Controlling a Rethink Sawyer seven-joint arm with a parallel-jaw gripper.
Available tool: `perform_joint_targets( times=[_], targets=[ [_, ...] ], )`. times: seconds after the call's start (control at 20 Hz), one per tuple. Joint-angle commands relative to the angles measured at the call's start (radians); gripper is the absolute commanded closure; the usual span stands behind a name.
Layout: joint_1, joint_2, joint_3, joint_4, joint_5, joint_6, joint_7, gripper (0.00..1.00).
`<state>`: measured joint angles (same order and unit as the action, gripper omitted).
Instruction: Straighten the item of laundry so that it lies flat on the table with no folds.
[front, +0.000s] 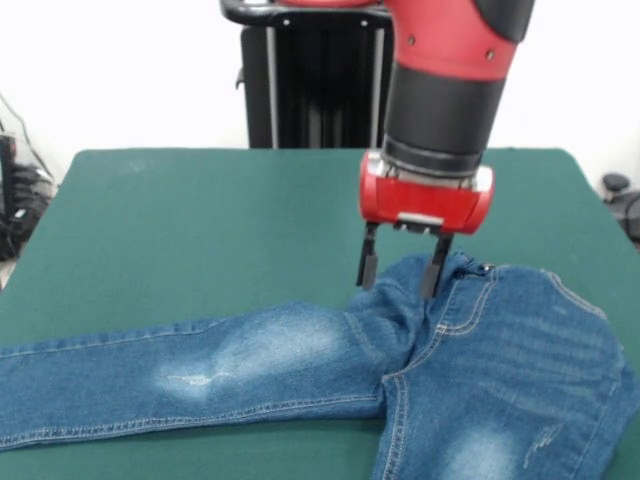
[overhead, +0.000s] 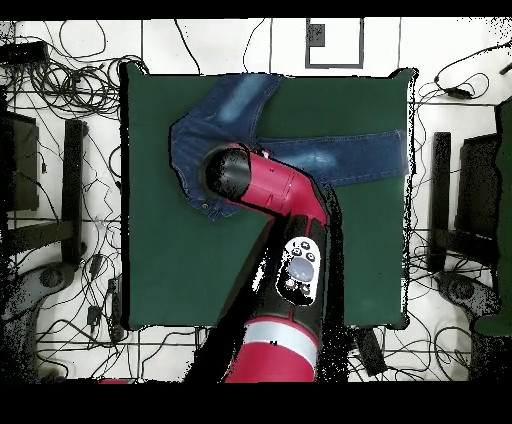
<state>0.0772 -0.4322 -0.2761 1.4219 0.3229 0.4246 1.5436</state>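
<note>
The item of laundry (front: 300, 360) is a pair of blue denim jeans with faded whitish patches, lying on the green table (front: 200, 220). One leg stretches flat to the left in the front view; the waist and other leg bunch at the right (front: 520, 370). My gripper (front: 400, 275) hangs open just above the crotch and waistband, its two black fingers (front: 367, 262) apart with nothing between them. In the overhead view the arm hides the gripper and part of the jeans (overhead: 340, 155); one leg runs toward the table's right edge, the other (overhead: 240, 100) angles up.
The green table (overhead: 170, 260) extends well beyond the jeans toward the robot. Cables and dark equipment (overhead: 60, 190) lie on the floor around the table. A black stand (front: 310, 80) rises behind the table's far edge.
</note>
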Motion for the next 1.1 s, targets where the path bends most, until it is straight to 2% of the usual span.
perform_joint_targets(
  times=[0.05, 1.1],
  targets=[
    [0.015, 0.079, 0.093, 0.026, 0.024, -0.008, 0.234, 0.00],
    [0.115, -0.028, -0.007, 0.056, 0.046, 0.192, 0.302, 0.00]
  ],
)
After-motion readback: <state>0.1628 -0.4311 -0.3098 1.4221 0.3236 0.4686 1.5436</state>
